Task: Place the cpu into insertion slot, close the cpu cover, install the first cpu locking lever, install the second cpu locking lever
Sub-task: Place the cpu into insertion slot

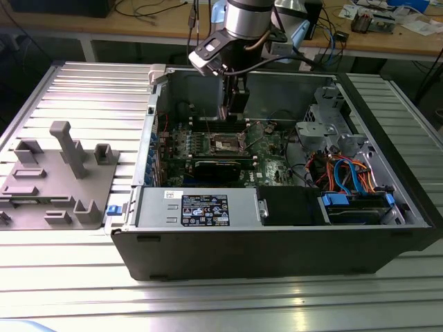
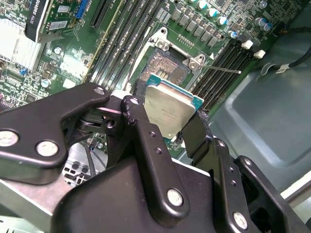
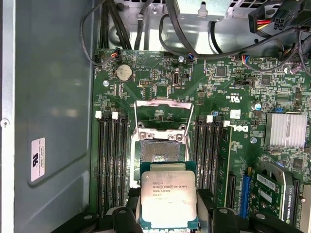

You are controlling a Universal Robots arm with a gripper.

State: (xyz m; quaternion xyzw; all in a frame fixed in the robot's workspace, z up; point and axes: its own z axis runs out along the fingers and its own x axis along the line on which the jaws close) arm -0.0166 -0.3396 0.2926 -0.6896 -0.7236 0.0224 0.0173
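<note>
surface (image 1: 69, 90): ribbed metal, carrying the computer case that the hand reaches into.
computer case (image 1: 277, 256): lid off, lying on its side, all around the hand.
motherboard (image 3: 223, 92): green, on the case floor under the hand.
hand (image 2: 167, 119): black fingers (image 2: 141, 131) clamped on two opposite edges of the cpu.
cpu cover (image 3: 163, 103): stands open, beyond the insertion slot from the hand.
insertion slot (image 3: 158, 150): contact field bare, just past the fingertips.
cpu (image 3: 168, 199): silver top up, between the fingers, not seated in the slot.
</note>
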